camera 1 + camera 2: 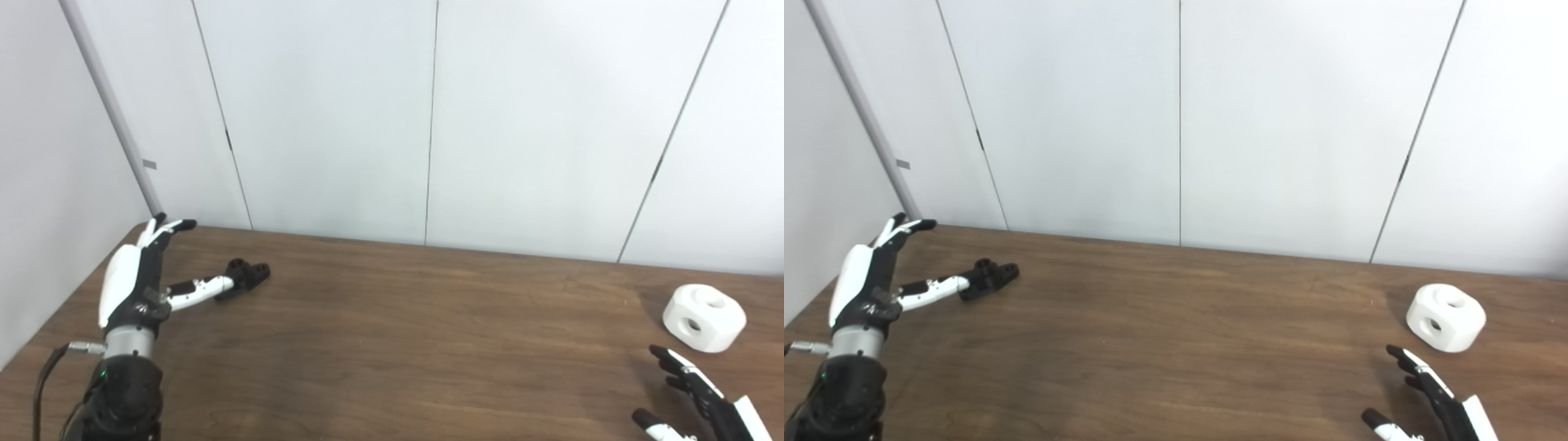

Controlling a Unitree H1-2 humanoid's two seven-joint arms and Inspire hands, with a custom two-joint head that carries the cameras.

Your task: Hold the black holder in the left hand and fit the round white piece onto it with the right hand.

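The black holder [246, 277] lies on the wooden table [404, 331] at the far left. My left hand [144, 272] is open beside it, fingers pointing up and away, and its thumb reaches out to the holder's near end. The round white piece [704, 317], with round holes in its sides, rests at the far right of the table. My right hand [692, 392] is open at the bottom right corner, just in front of the white piece and apart from it, partly cut off by the picture's edge.
White wall panels [429, 122] rise right behind the table's far edge. A grey post [110, 110] runs down the wall at the left corner. A cable [46, 380] hangs from my left wrist.
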